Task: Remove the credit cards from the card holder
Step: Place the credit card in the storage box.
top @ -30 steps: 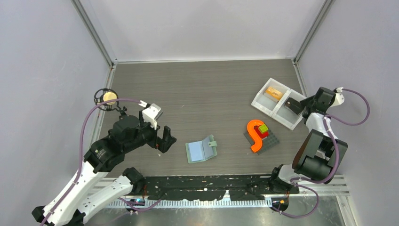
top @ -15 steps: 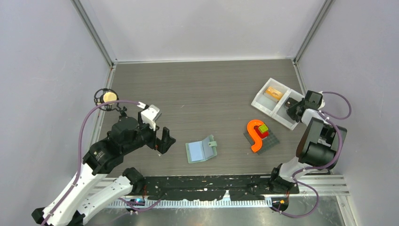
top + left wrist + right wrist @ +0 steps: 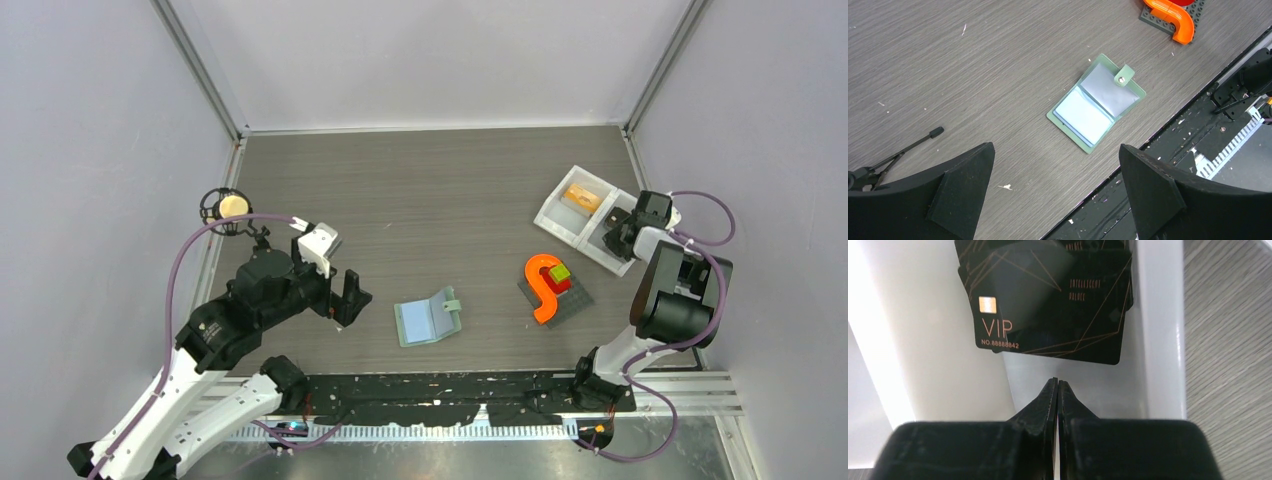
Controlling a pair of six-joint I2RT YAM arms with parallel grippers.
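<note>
The card holder (image 3: 429, 317) lies open on the table, sage-green cover and pale blue pocket faces up; it also shows in the left wrist view (image 3: 1096, 102). My left gripper (image 3: 352, 296) is open and empty, hovering left of it. Black VIP credit cards (image 3: 1048, 300) lie stacked in the right compartment of the white tray (image 3: 588, 216). My right gripper (image 3: 1057, 385) is shut and empty, its tips just short of the cards, over the tray's right compartment (image 3: 618, 234).
A grey plate with an orange S-shape (image 3: 545, 287) and small coloured blocks sits right of the card holder. An orange item (image 3: 582, 197) lies in the tray's left compartment. A black wire ball (image 3: 224, 209) stands at the left edge. A black rail runs along the table's near edge.
My right gripper has moved lower and to the left, staying over the tray's right compartment where black cards now lie. My left gripper has barely moved. The card holder has not moved.
</note>
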